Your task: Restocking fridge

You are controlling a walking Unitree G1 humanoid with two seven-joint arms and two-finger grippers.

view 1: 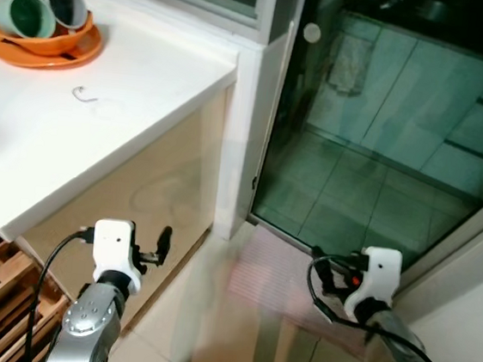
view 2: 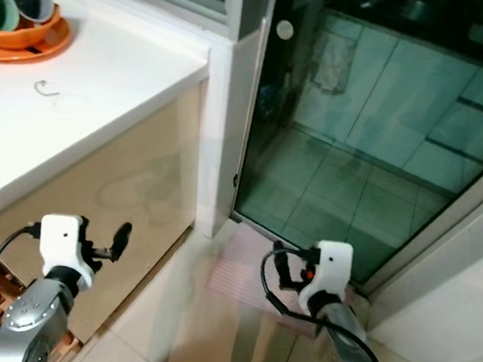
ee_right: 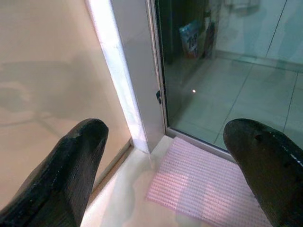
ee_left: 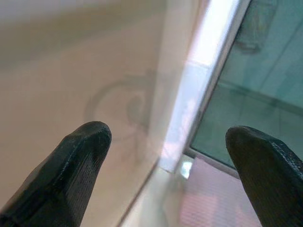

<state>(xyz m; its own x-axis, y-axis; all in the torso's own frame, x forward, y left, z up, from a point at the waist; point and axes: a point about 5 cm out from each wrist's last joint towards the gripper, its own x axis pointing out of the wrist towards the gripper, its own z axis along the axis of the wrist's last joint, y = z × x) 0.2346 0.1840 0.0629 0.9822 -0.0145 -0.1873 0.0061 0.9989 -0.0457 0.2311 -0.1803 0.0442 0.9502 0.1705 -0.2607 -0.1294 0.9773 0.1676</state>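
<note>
**Supervisor:** Counter on your left: what's on it?

**Operator:** One white stone countertop (view 1: 147,93). At its far corner sits one orange plastic dish (view 1: 39,49) holding two grey-green cups tipped on their sides (view 1: 39,11), I'd guess left to drain. Nearer me lies one small bent metal hook (view 1: 81,93).

**Supervisor:** And your arms?

**Operator:** Two, both held low and forward, which I read as a carrying-free posture for walking. My left gripper (ee_left: 165,156) is beside the beige cabinet panel (view 1: 149,193), fingers spread wide with nothing between them. My right gripper (ee_right: 165,156) hangs over one pink woven doormat (ee_right: 199,184), likewise spread and empty.

**Supervisor:** The fridge?

**Operator:** I can't see it, nor any groceries. Ahead is one dark glass sliding door (view 1: 386,118) with tiled floor behind, so I can't judge how far restocking stands.
</note>
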